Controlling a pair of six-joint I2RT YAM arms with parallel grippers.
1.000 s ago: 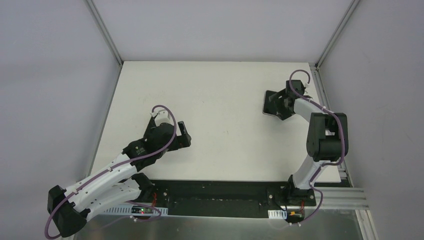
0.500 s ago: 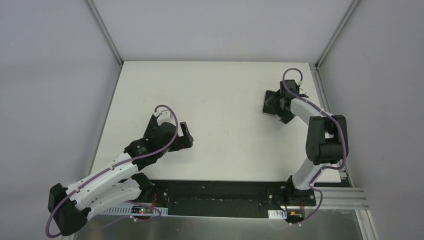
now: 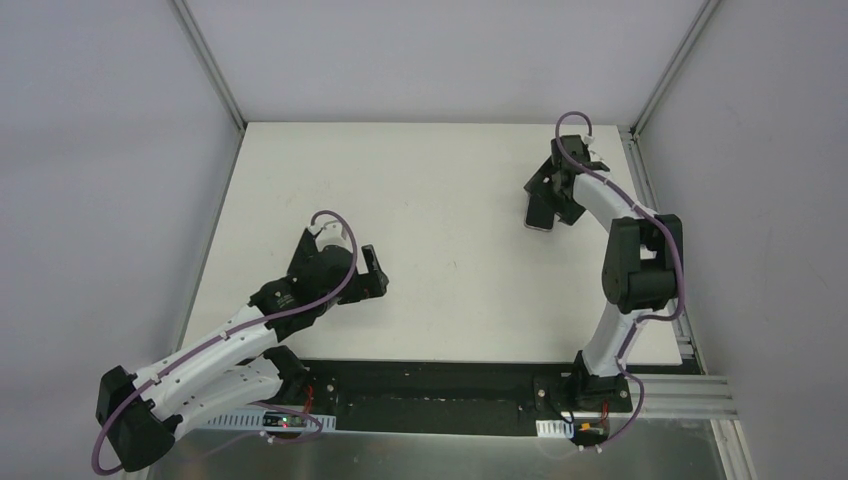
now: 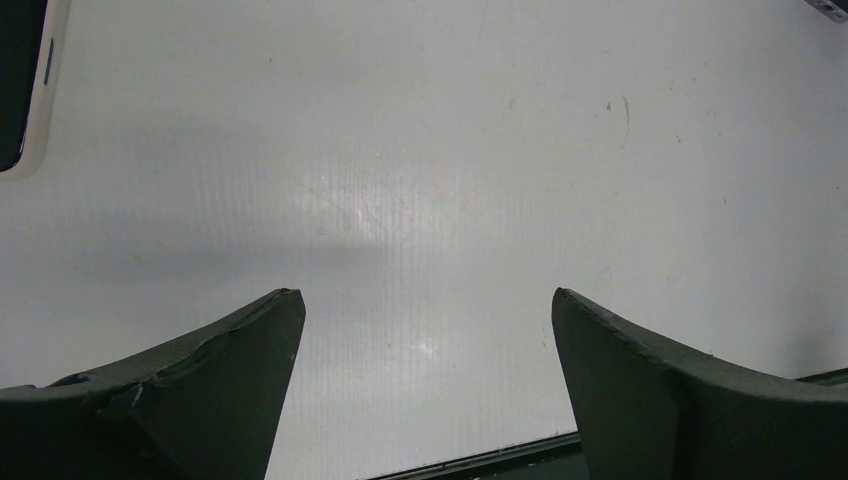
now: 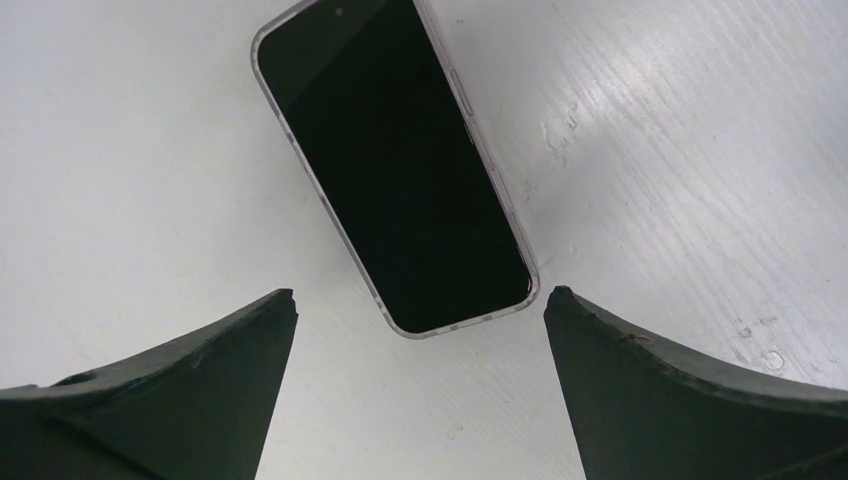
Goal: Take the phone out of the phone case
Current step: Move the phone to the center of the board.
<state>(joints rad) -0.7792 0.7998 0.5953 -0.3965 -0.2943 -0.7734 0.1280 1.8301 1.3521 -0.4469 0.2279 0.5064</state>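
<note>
Tabletop first: the white rectangular table [image 3: 450, 200] fills most of the top view, w/ grey walls around it.

Next the two arms. The white-and-black left arm [image 3: 220, 345] lies low over the near-left part, and vs. a second ago we see almost no change in its pose. The right arm [image 3: 640, 265] is stretched to the far-right part. It has swung its wrist further toward the table's far edge, and its elbow now sits a bit more to the left.

The left gripper [image 4: 425, 295] is spread wide, w/ nothing btw. its dark fingers, only bare table below. The right gripper [image 5: 418, 293] is also spread wide and let go, fingers clear of everything.

The black-screened phone w/ a pale silvery rim [image 5: 395, 165] lies flat, screen up, on the far-right part of the table. It sits slanted ahead of the right fingers. It is in the same spot as before, but more of it shows now that the wrist has shifted.

Smallest bit: a corner of what looks like the cream-rimmed phone case [image 4: 18, 80] sits at the upper-left edge of the left wrist view, flat on the table, well apart from the phone.
</note>
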